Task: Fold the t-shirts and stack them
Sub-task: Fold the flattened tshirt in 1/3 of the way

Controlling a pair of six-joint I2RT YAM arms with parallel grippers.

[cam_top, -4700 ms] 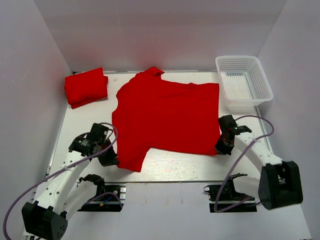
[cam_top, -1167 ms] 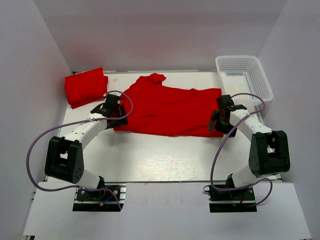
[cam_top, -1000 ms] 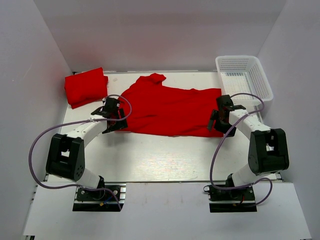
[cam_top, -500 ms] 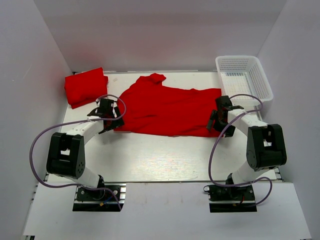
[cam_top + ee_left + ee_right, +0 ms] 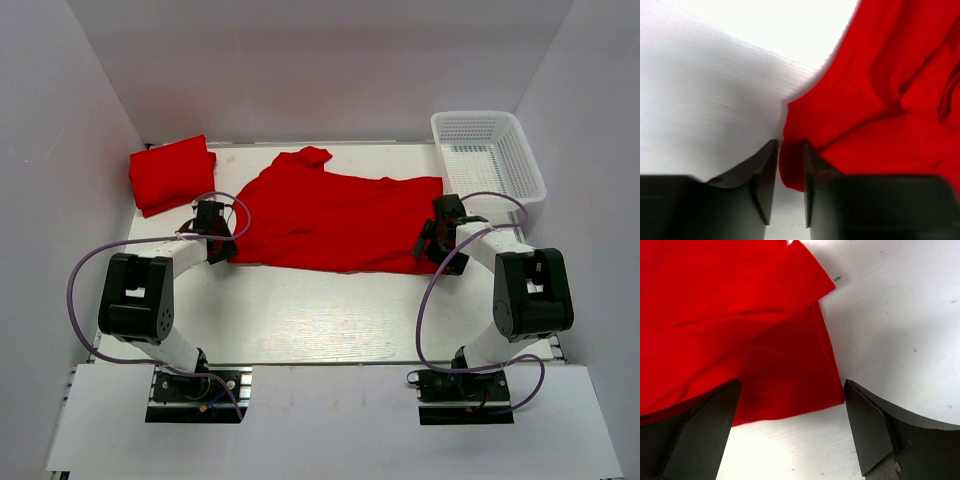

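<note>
A half-folded red t-shirt (image 5: 340, 215) lies across the back middle of the white table (image 5: 330, 310). A second t-shirt (image 5: 172, 175), folded into a block, sits at the back left. My left gripper (image 5: 225, 246) is at the spread shirt's near left corner. In the left wrist view this gripper (image 5: 789, 150) has its fingers drawn close with the cloth's corner (image 5: 792, 170) between them. My right gripper (image 5: 436, 250) is at the near right corner. In the right wrist view it (image 5: 791, 387) stands wide open, its fingers on either side of the shirt's corner (image 5: 785, 380).
A white mesh basket (image 5: 490, 150) stands at the back right, just beyond the right arm. White walls close in the table on three sides. Both arms' purple cables loop over the table's near half.
The left gripper moved toward the back to the shirt's corner and began closing from wide open onto the cloth. The right gripper opened from shut and moved a short way. The shirt's near part has been folded back.
</note>
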